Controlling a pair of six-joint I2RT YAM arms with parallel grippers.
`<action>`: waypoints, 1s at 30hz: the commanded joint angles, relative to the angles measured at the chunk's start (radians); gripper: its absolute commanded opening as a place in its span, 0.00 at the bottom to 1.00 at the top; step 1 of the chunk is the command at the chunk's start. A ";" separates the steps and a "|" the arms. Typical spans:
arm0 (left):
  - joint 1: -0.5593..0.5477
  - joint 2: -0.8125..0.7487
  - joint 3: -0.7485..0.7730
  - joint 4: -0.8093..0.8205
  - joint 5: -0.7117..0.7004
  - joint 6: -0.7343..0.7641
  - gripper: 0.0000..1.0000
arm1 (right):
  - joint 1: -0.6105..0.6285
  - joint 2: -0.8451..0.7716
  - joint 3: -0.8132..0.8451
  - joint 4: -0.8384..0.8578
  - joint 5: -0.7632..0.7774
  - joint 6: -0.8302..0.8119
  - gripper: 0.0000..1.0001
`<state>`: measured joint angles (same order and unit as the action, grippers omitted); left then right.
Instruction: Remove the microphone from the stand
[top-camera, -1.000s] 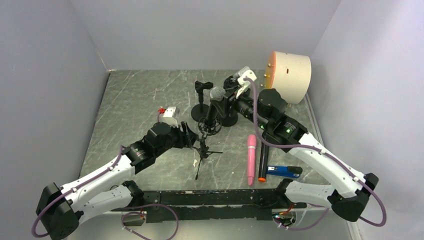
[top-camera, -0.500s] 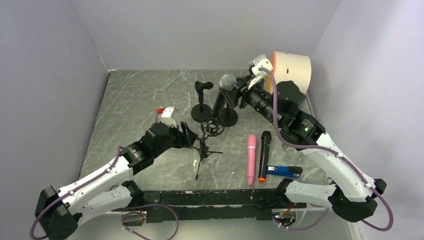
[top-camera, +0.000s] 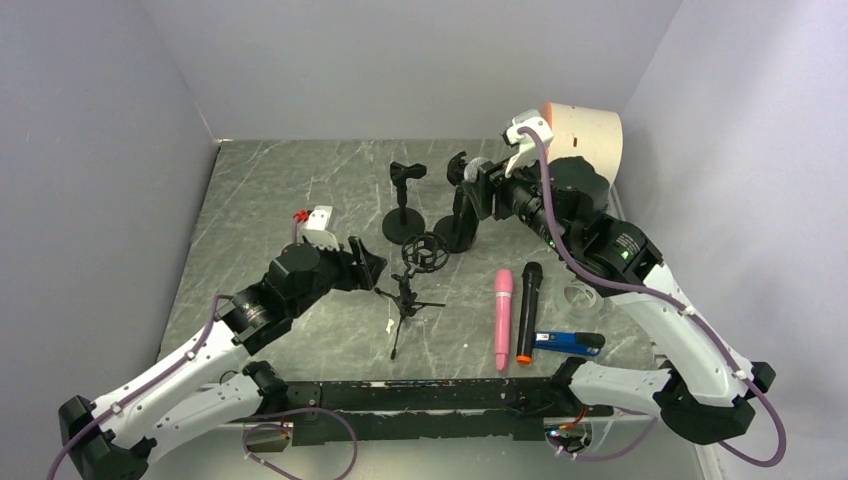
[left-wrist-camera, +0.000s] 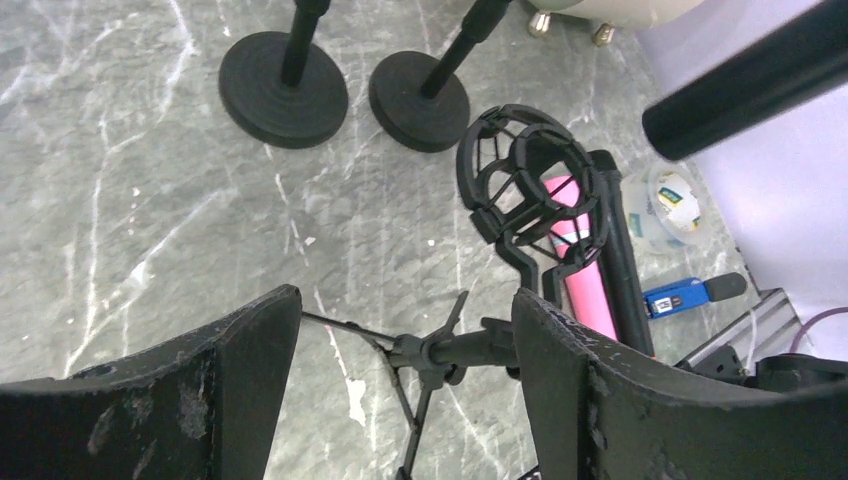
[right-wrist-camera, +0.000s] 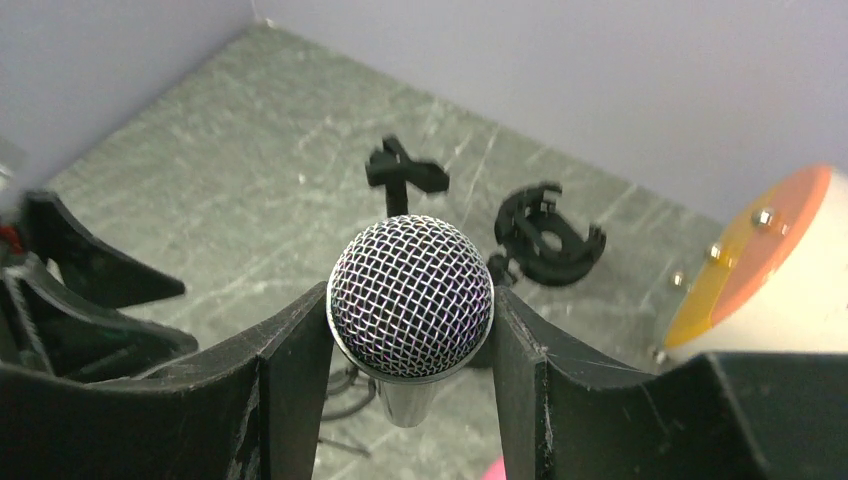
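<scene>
My right gripper (top-camera: 470, 186) is shut on the microphone (top-camera: 478, 167), which has a silver mesh head, and holds it in the air at the back right, clear of the stand. In the right wrist view the mesh head (right-wrist-camera: 410, 280) sits between my two fingers. The stand (top-camera: 408, 297) is a small black tripod with an empty ring-shaped shock mount (top-camera: 424, 252) on top, also seen in the left wrist view (left-wrist-camera: 530, 185). My left gripper (top-camera: 372, 265) is open, and its fingers are clear of the tripod, up and to the left of it. The microphone's black body (left-wrist-camera: 750, 80) shows top right there.
Two round-base stands (top-camera: 403, 225) (top-camera: 458, 235) stand behind the tripod. A pink microphone (top-camera: 503, 315), a black one with an orange end (top-camera: 527, 310), a blue item (top-camera: 565, 342) and a tape roll (top-camera: 580, 295) lie at right. A beige drum (top-camera: 585, 140) stands back right.
My right gripper has lifted the microphone out of the shock mount and carried it up and back to the right. My left arm has drawn back a little to the left.
</scene>
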<state>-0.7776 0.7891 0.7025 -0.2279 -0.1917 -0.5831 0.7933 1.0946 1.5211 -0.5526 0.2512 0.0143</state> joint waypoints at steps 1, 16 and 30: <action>0.001 -0.044 0.029 -0.077 -0.064 0.027 0.81 | -0.021 -0.052 -0.068 -0.084 -0.015 0.101 0.04; 0.001 -0.108 0.039 -0.217 -0.173 0.087 0.83 | -0.292 -0.132 -0.461 -0.137 -0.635 0.247 0.01; 0.001 -0.107 0.035 -0.220 -0.186 0.074 0.84 | -0.365 0.121 -0.699 0.138 -0.517 0.397 0.04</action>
<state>-0.7776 0.6781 0.7059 -0.4458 -0.3550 -0.5091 0.4324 1.1667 0.8352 -0.5587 -0.3790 0.3534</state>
